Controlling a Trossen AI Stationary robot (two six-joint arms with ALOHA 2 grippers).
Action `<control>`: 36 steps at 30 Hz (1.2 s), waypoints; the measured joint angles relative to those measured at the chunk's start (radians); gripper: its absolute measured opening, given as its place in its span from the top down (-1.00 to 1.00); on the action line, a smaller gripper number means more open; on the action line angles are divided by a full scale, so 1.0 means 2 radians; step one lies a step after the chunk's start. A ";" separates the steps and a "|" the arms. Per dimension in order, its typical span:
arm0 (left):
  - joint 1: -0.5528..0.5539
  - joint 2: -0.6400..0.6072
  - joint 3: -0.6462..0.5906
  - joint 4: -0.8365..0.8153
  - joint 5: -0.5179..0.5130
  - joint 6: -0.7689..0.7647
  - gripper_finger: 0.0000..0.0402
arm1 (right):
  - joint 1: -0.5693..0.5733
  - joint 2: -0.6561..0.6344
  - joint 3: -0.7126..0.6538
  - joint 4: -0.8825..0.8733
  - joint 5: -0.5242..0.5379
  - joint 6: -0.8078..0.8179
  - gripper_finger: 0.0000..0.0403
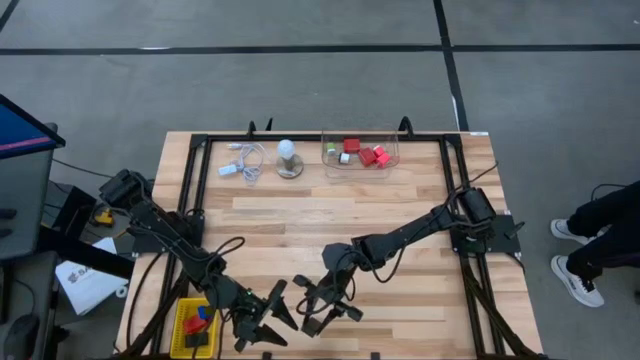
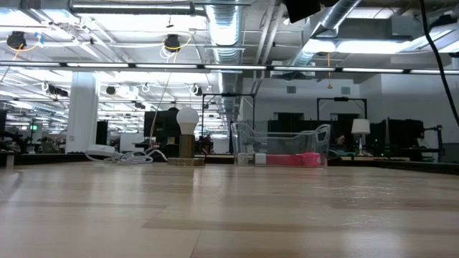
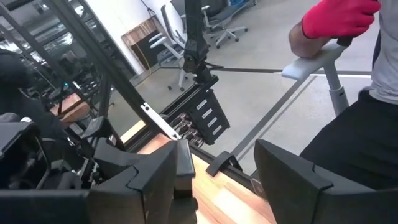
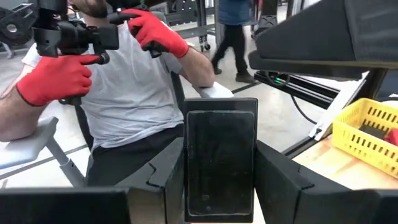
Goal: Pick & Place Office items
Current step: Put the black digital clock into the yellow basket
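One black block is gripped by the right gripper; the left gripper is seen parted, empty. Four red blocks are counted in the clear bin.

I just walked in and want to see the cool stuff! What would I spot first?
Probably the two dark robot arms meeting at the table's near edge: the right gripper pinches a flat black block, and the left gripper is open beside it. Next, the bright yellow bin at the near left corner, and the clear bin of red blocks at the far edge, next to a white bulb.
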 joint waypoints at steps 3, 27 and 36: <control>0.000 0.000 0.000 0.000 0.002 0.000 -0.03 | 0.002 0.000 0.000 0.000 -0.013 0.000 0.28; -0.007 -0.030 0.000 -0.033 -0.021 0.001 -0.02 | 0.030 -0.001 0.033 -0.063 -0.020 -0.013 0.28; 0.007 -0.023 0.000 -0.048 -0.011 -0.011 -0.02 | 0.034 -0.001 0.033 -0.035 -0.039 -0.013 0.28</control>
